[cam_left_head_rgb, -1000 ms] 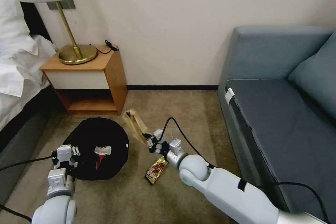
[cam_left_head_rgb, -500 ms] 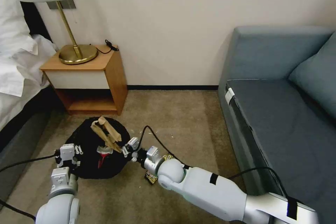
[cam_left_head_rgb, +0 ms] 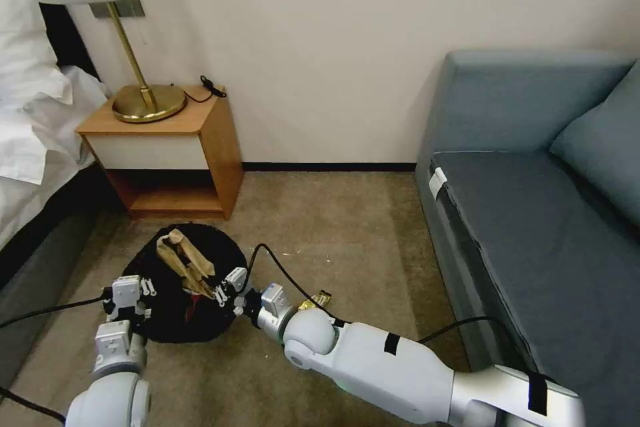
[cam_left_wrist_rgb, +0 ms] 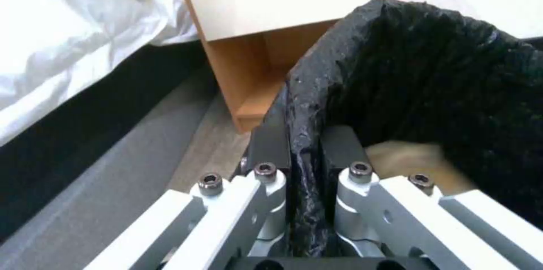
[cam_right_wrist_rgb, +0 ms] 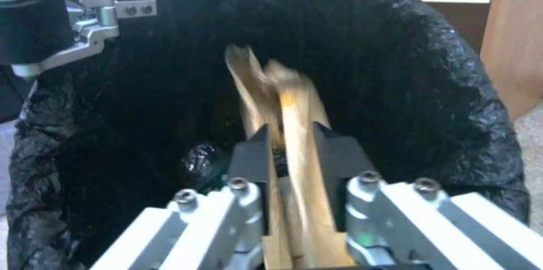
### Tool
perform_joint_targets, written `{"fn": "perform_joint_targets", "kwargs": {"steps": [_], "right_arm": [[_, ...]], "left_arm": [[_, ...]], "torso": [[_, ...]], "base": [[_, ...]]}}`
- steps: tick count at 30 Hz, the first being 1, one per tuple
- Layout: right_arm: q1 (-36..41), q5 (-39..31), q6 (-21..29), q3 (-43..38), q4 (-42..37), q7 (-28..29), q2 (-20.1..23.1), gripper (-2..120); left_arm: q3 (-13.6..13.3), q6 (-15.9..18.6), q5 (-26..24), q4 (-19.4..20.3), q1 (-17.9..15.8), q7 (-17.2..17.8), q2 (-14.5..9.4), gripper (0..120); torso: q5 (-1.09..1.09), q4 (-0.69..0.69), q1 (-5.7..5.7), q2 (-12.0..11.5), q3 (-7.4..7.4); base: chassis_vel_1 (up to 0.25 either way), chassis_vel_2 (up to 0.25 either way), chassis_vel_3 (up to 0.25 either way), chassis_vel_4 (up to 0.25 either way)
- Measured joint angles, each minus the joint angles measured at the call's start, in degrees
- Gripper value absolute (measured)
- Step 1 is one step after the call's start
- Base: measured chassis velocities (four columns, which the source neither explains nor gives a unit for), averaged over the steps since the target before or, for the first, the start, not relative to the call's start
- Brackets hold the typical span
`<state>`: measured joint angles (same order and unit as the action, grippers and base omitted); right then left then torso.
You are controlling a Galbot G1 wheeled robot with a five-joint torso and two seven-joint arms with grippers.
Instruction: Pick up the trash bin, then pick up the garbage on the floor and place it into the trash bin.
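Right gripper: now over the trash bin, moved left from the carpet.
Banana peel: carried along, now above the bin's opening.

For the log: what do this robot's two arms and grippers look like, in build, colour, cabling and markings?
Both arms are glossy white-grey tubes with rounded joints. The right arm carries black tape bands and a looping black cable; a black cable also runs to the left arm. The left gripper and right gripper share silver-white linkages with hex-socket screws and flat black finger pads.
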<state>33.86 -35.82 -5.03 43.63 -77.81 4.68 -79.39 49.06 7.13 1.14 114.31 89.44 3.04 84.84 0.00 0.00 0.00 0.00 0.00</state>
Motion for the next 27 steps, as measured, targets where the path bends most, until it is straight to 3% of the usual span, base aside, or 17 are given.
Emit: {"fn": "perform_joint_targets", "kwargs": {"steps": [11,15,19,21,23,27], "right_arm": [[1.3,0.4,0.6,-3.7,-3.8,0.6,3.4,65],[1.7,0.4,1.6,-5.6,-5.3,1.9,4.6,76],[3.0,-0.4,6.2,-8.3,-9.1,6.6,7.0,90],[4.7,-4.2,12.0,-11.2,-13.5,12.8,8.6,98],[6.7,-6.7,15.7,-14.3,-17.3,16.9,9.6,99],[9.6,-5.3,17.2,-18.8,-21.0,18.1,11.4,100]], "left_arm": [[0.1,0.0,0.0,0.2,0.3,0.0,0.2,7],[0.2,0.0,0.0,0.3,0.4,0.0,0.2,7],[0.2,-0.1,-0.2,0.6,0.5,0.0,0.0,7],[0.3,-0.1,-0.5,0.7,0.6,0.0,-0.2,7],[0.3,-0.2,-0.8,0.7,0.7,0.0,-0.3,7],[0.4,-0.2,-1.1,0.8,0.9,0.1,-0.5,7]], "torso": [[0.01,0.00,0.00,0.0,0.00],[0.01,-0.01,0.00,0.0,0.00],[0.01,-0.01,0.00,0.0,0.00],[0.01,-0.01,0.00,0.0,0.00],[0.02,-0.01,0.00,0.0,0.00],[0.01,0.00,0.00,0.0,0.00]], "base": [[0.000,0.000,0.000,0.000],[0.000,0.000,0.000,0.000],[0.000,0.000,0.000,0.000],[0.000,0.000,0.000,0.000],[0.000,0.000,0.000,0.000],[0.000,0.000,0.000,0.000]]}}
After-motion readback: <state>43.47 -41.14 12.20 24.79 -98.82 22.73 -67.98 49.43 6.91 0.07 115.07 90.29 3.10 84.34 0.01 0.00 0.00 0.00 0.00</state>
